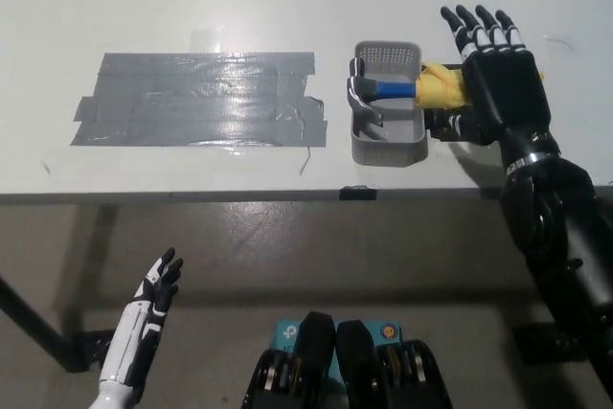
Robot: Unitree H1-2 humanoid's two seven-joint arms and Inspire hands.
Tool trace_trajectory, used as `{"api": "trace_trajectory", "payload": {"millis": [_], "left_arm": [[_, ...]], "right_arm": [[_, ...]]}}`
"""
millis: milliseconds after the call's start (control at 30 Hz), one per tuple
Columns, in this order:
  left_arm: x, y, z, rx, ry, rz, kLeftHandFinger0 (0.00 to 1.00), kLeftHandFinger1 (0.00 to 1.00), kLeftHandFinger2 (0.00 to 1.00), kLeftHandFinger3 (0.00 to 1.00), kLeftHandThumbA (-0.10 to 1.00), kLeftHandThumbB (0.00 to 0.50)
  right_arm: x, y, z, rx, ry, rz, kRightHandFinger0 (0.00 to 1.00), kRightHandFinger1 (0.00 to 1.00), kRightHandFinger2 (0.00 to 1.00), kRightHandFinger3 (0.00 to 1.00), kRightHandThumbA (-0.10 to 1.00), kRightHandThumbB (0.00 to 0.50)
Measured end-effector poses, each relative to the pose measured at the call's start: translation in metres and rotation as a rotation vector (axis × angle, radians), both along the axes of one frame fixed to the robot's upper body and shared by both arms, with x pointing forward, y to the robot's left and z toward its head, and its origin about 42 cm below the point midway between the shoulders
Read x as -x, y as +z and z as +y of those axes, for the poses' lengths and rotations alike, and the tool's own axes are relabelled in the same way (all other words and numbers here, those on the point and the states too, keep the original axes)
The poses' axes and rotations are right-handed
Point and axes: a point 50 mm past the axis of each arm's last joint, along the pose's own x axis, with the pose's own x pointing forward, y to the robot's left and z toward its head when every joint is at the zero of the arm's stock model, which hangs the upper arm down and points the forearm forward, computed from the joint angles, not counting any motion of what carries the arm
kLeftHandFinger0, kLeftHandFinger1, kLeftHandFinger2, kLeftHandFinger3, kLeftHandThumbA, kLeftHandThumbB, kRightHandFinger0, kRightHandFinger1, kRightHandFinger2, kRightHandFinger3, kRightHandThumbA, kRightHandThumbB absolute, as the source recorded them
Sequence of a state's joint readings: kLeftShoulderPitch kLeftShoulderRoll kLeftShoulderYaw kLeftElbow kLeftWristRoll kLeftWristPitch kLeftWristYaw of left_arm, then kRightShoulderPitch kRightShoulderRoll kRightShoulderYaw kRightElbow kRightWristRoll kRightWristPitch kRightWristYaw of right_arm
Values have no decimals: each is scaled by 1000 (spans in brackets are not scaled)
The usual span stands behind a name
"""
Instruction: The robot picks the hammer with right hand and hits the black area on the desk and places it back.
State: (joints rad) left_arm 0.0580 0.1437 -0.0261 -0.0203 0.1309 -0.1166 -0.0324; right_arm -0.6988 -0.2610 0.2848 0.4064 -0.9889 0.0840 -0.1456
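Observation:
The hammer [383, 90] lies across a grey basket [387, 147], its metal head inside and its blue shaft running right to a yellow-wrapped handle [439, 87]. My black right hand [498, 74] hovers open over that handle, fingers stretched toward the far side, and hides most of it. The dark taped patch [196, 100] lies on the white desk to the left of the basket. Below the desk edge at the lower left, my white left hand [153, 299] rests open.
A strip of black tape [450, 127] sits under the handle beside the basket. A small black tab [356, 192] marks the desk's front edge. Bare white desk [287, 7] lies beyond the patch and basket.

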Motion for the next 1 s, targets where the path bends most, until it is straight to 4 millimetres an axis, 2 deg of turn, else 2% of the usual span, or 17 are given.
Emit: {"api": "trace_trajectory", "payload": {"millis": [33, 100, 267, 800, 1000], "left_arm": [[0, 0, 0, 0, 0, 0, 1000, 1000, 1000, 1000, 1000, 86], [0, 0, 0, -1, 0, -1, 1000, 1000, 1000, 1000, 1000, 70], [-1, 1, 0, -2, -1, -3, 1000, 1000, 1000, 1000, 1000, 70], [-2, 2, 0, -8, -2, -7, 1000, 1000, 1000, 1000, 1000, 58], [-3, 2, 0, -10, -2, -10, 1000, 1000, 1000, 1000, 1000, 43]], "right_arm": [[-1, -3, -1, 6, -6, 10, 1000, 1000, 1000, 1000, 977, 381], [-3, -6, -2, 15, -18, 26, 1000, 1000, 1000, 1000, 980, 385], [-8, -6, -1, 28, -28, 37, 1000, 1000, 1000, 1000, 994, 387], [-30, -8, 4, 70, -58, 74, 1000, 1000, 1000, 1000, 1000, 379], [-35, -16, 4, 83, -70, 96, 1000, 1000, 1000, 1000, 1000, 378]]}}
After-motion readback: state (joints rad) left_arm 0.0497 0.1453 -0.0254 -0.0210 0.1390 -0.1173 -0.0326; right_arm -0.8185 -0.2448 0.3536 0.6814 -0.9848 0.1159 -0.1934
